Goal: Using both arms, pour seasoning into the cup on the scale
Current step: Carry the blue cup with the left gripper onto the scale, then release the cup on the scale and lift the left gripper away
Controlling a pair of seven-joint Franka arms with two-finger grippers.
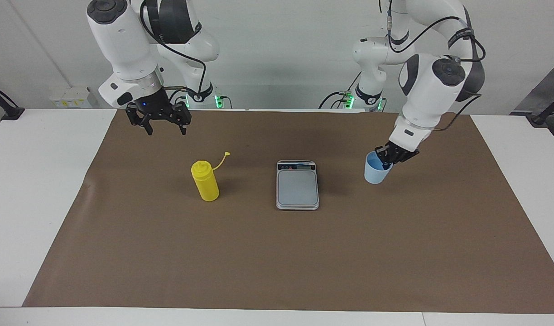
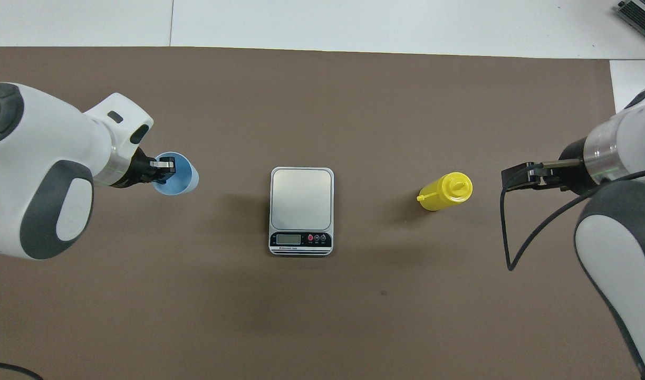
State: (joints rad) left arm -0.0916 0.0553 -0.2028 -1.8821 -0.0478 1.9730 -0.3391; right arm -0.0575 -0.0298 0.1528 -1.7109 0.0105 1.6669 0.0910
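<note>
The light-blue cup (image 1: 374, 173) (image 2: 185, 183) hangs a little above the brown mat, beside the scale toward the left arm's end of the table. My left gripper (image 1: 386, 161) (image 2: 164, 171) is shut on the cup's rim, one finger inside it. The silver-grey scale (image 1: 297, 188) (image 2: 301, 198) lies flat mid-table with a bare plate, its display strip toward the robots. The yellow seasoning bottle (image 1: 205, 183) (image 2: 446, 191) stands upright beside the scale toward the right arm's end, its cap strap sticking up. My right gripper (image 1: 158, 129) waits open in the air over the mat, apart from the bottle.
A brown mat (image 1: 277, 253) covers most of the white table (image 1: 32, 181). The right arm's black cable (image 2: 512, 243) loops down over the mat near its wrist.
</note>
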